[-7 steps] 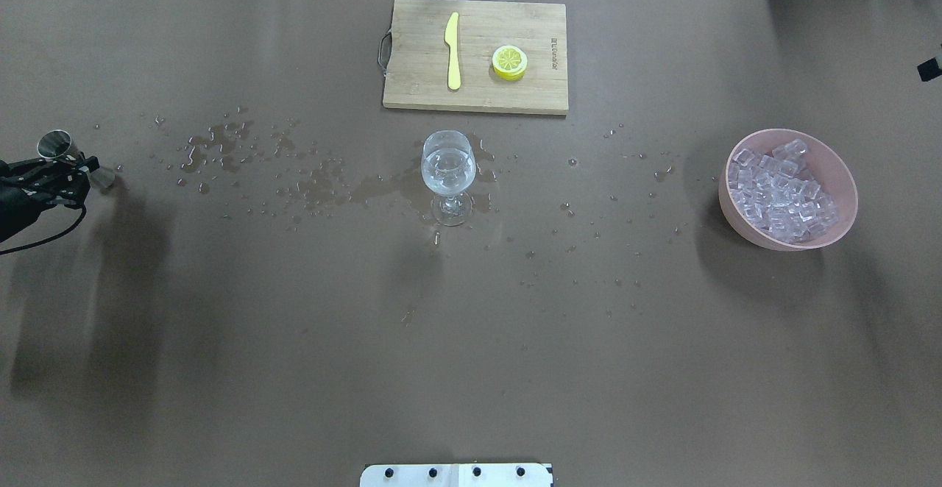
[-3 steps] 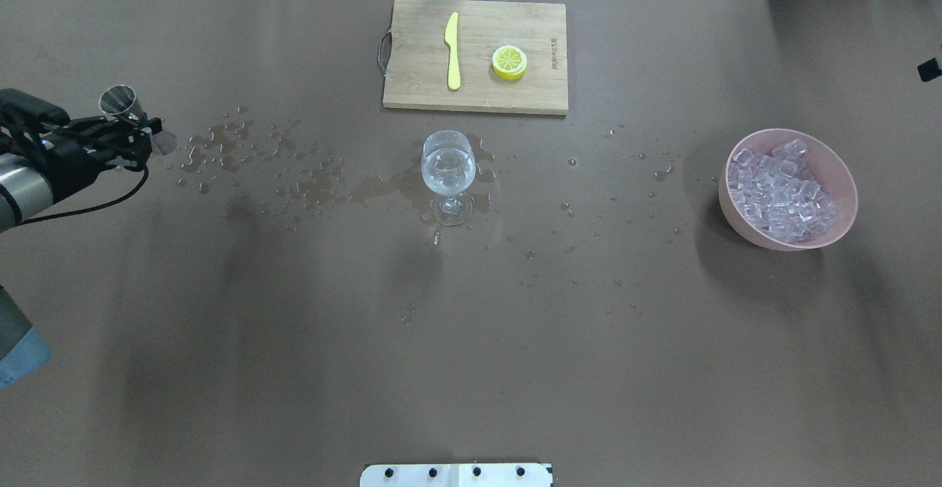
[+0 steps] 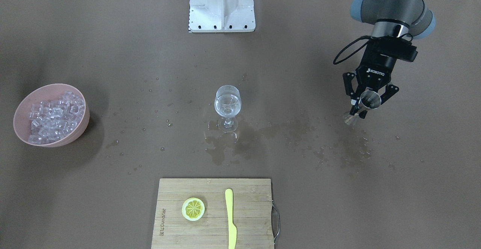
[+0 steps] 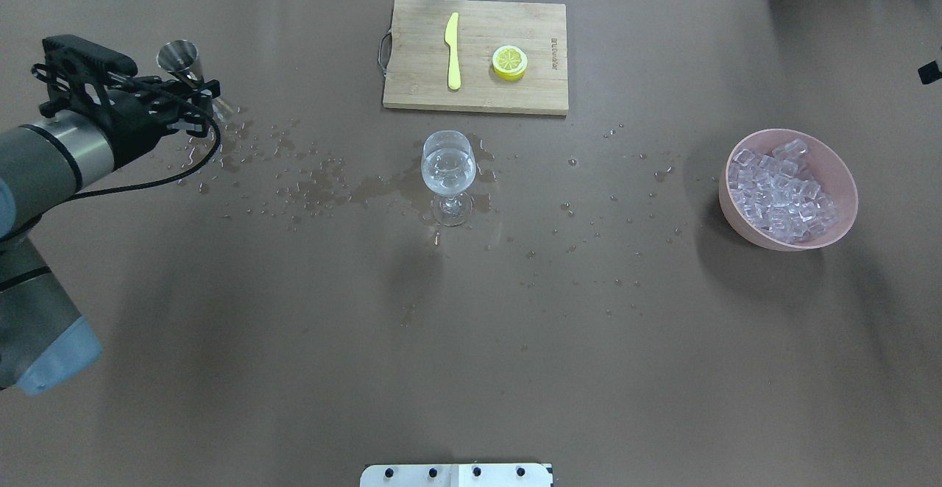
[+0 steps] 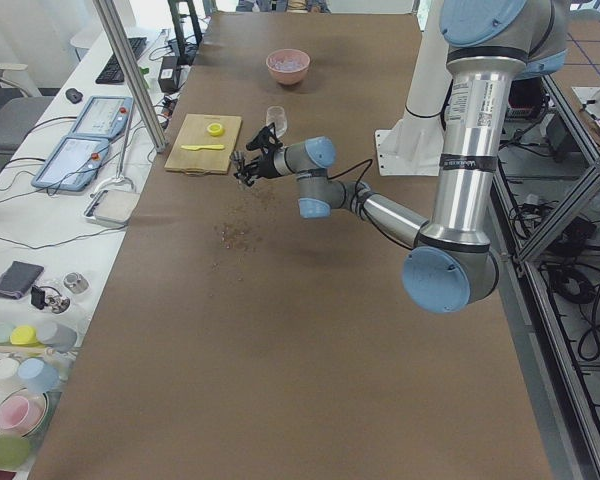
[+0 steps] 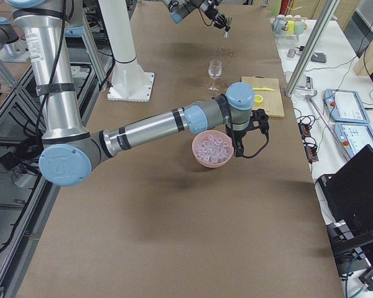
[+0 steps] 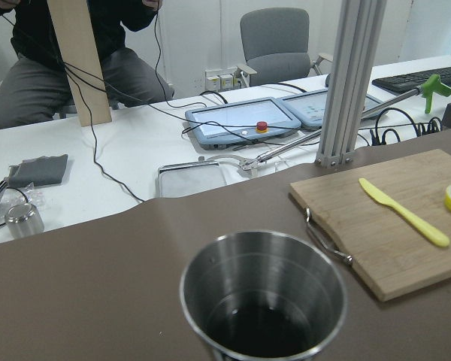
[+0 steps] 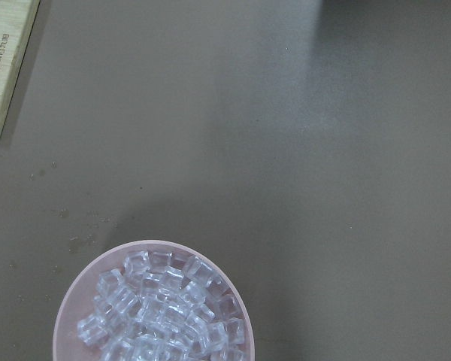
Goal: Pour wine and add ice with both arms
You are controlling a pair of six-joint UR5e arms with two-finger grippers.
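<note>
Left hand (image 4: 199, 93) grips a steel jigger (image 4: 179, 55); the wine glass (image 4: 447, 171) stands well to its right. Ice (image 8: 161, 308) lies just below the right hand (image 6: 260, 124), which is empty, though whether it is open or shut cannot be told.

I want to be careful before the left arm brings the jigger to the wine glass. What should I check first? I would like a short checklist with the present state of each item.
1. Grip on the jigger: ok. The left gripper is shut on its waist, with the cup mouth up.
2. Is there wine inside the jigger: cannot tell. The left wrist view shows a dark bottom inside it.
3. The wine glass is upright: ok. It stands on its foot.
4. The table is dry around the glass: not ok. There is a puddle and scattered drops.
5. The ice is ready in the pink bowl: ok.
</note>
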